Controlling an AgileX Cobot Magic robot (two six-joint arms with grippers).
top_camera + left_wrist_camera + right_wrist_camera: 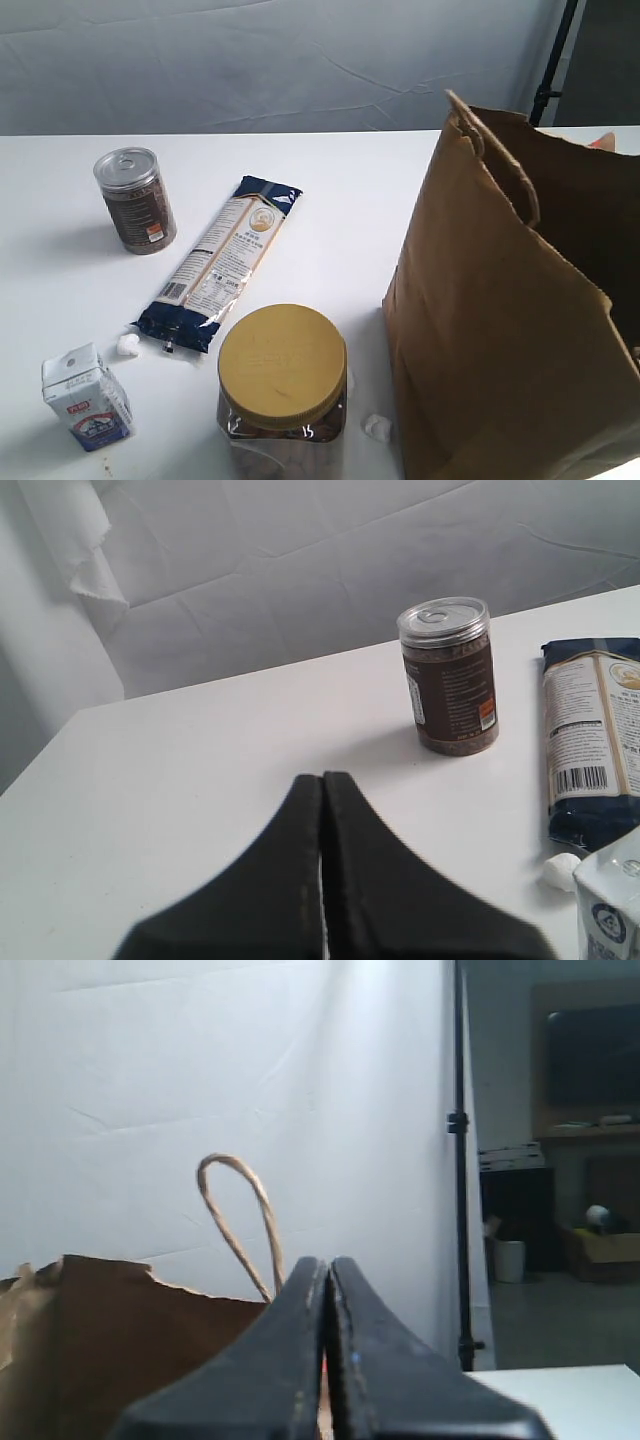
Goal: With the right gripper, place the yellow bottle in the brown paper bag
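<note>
The brown paper bag [510,320] stands upright at the right of the table, its mouth open and a twisted handle [500,160] sticking up. The yellow bottle is not visible in any view. Neither gripper appears in the exterior view. In the right wrist view my right gripper [328,1262] is shut with nothing between its fingers, in front of the bag's torn rim [120,1320] and handle loop [235,1220]. In the left wrist view my left gripper [322,778] is shut and empty, well above the table, short of a brown can [448,675].
A brown can with a clear lid [135,200], a long dark-blue noodle packet [220,262], a small milk carton [87,396] and a big clear jar with a yellow lid [282,385] stand left of the bag. Small white lumps [128,346] lie near the packet.
</note>
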